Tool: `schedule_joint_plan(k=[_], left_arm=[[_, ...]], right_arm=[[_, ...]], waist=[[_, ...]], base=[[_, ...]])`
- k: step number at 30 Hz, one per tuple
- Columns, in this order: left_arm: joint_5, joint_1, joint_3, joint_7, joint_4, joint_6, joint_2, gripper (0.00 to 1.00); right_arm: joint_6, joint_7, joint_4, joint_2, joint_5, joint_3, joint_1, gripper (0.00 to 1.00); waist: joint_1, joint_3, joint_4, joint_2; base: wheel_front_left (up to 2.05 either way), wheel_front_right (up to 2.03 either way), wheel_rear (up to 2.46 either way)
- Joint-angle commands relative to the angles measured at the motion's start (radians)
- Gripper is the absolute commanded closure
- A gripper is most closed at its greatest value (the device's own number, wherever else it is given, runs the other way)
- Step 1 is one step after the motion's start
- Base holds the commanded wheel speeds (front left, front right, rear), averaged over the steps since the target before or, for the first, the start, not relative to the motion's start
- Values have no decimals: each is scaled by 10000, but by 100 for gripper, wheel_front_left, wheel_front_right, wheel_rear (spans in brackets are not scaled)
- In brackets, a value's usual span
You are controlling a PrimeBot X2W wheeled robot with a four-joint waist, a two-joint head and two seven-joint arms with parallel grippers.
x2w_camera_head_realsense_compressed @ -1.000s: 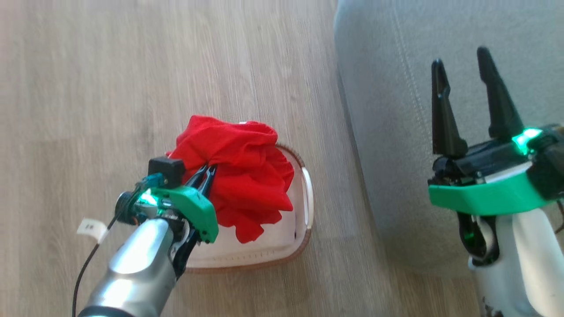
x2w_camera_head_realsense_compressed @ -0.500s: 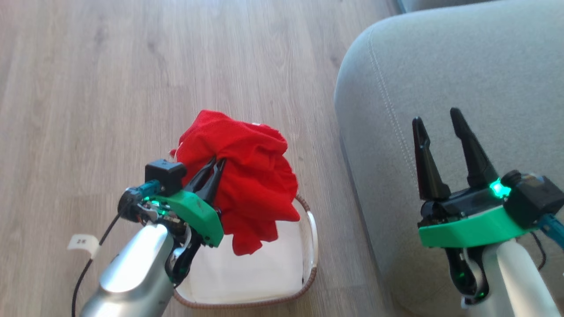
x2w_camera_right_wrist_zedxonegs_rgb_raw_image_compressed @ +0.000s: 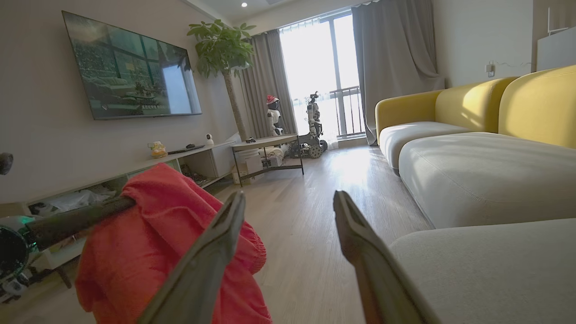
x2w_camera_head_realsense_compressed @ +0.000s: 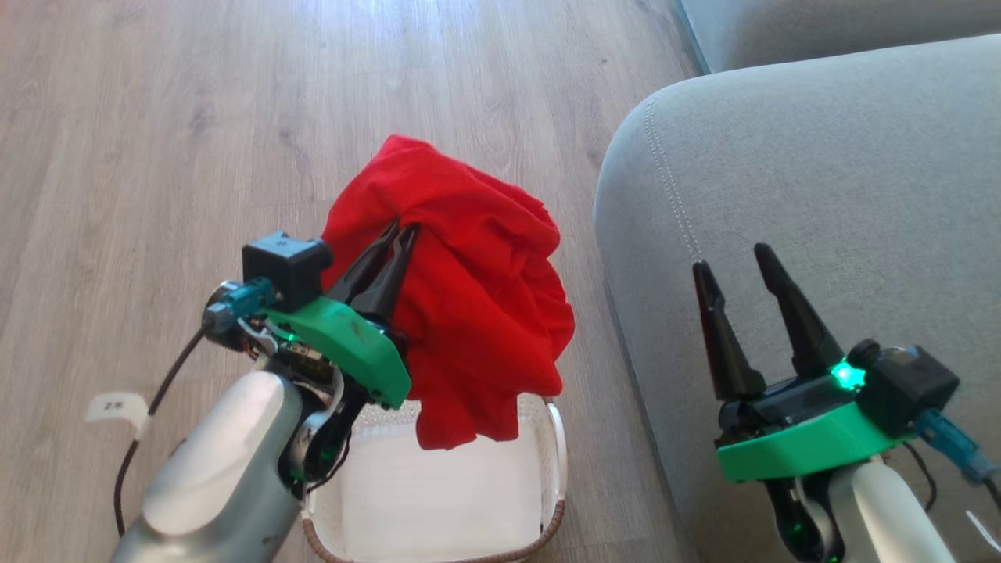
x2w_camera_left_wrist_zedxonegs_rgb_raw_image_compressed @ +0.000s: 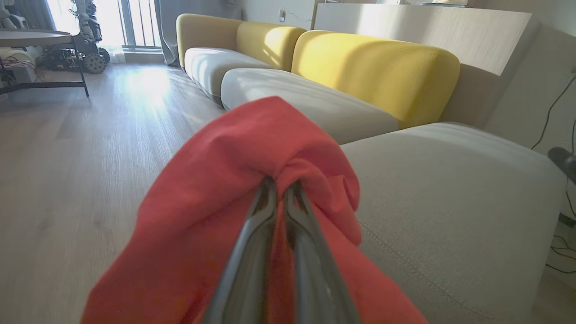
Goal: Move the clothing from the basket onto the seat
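I find my left gripper clenched on the red garment, which hangs bunched over the basket on the wooden floor. Just beside it lies the seat. Over the seat's near edge hovers my right gripper, fingers spread, holding nothing.

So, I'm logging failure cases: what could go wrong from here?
The left gripper pinches just one fold of the plain bright red fabric garment, so it might slip onto the wooden floor. Its hanging hem could catch the rim of the cream plastic basket before reaching the light grey sofa cushion.
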Motion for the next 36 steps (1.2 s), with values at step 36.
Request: schedule_joint_plan(k=[36], left_arm=[[17,-1395,-74,555,-1132,119,-60,100]], right_arm=[[-2,-51,3394,-81,969,4837,-3101,0]], waist=[[1,-60,557,-1]], base=[[0,0,0]])
